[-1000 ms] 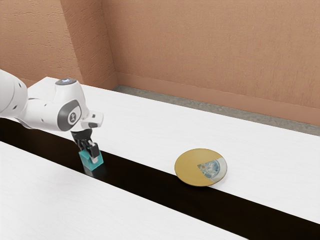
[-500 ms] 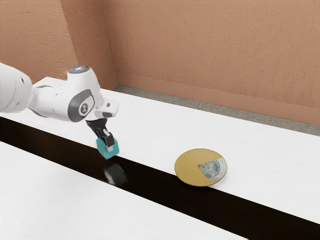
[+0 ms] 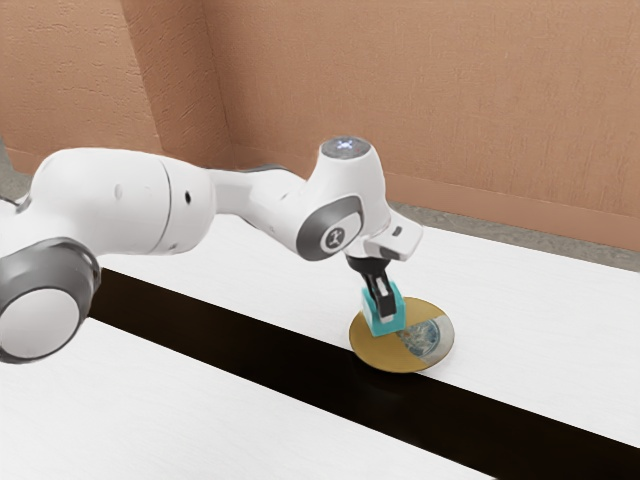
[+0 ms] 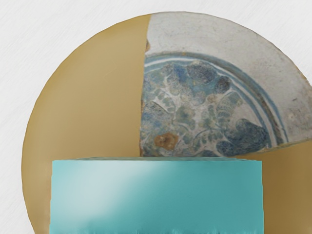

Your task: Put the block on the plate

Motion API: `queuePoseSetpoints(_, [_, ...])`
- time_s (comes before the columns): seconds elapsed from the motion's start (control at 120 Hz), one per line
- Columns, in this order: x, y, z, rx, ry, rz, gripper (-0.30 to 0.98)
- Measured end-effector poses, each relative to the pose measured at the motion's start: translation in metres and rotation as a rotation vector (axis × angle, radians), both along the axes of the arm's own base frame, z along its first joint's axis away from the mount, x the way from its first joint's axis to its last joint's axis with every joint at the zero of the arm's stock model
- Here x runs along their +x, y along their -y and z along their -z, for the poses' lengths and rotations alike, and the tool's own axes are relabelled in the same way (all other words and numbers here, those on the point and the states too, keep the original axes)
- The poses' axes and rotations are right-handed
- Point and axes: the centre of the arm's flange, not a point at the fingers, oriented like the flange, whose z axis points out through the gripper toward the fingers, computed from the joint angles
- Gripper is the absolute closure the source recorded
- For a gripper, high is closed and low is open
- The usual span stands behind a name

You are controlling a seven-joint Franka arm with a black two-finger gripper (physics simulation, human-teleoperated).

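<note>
The tool (image 3: 386, 311) grips the teal cube (image 4: 156, 197) above the part-gold plate (image 3: 376, 350), presumably so a short lowering and release seats it there.

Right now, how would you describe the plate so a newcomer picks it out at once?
On the white table, find the long dark strip; the plate lies at its edge, below my gripper. It is round, flat and mostly mustard-gold, with one wedge patterned white and blue, unlike the plain turquoise block I hold.
</note>
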Motion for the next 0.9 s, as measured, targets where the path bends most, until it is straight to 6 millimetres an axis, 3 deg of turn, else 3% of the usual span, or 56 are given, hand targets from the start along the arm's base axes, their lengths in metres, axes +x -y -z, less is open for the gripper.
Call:
queuePoseSetpoints(0.25, [0.000,0.015,0.025,-0.001,-0.033,-0.011,0.28])
queuePoseSetpoints(0.383, [0.000,0.017,0.028,-0.005,-0.038,-0.018,0.15])
queuePoseSetpoints(0.5, [0.012,0.017,0.000,-0.017,0.008,-0.027,0.09])
queuePoseSetpoints(0.567, [0.015,0.011,-0.029,-0.025,0.028,-0.040,0.06])
queuePoseSetpoints(0.683, [0.000,-0.028,-0.092,-0.027,0.001,-0.111,0.04])
queuePoseSetpoints(0.9, [-0.055,-0.143,-0.138,-0.005,-0.112,-0.348,0.01])
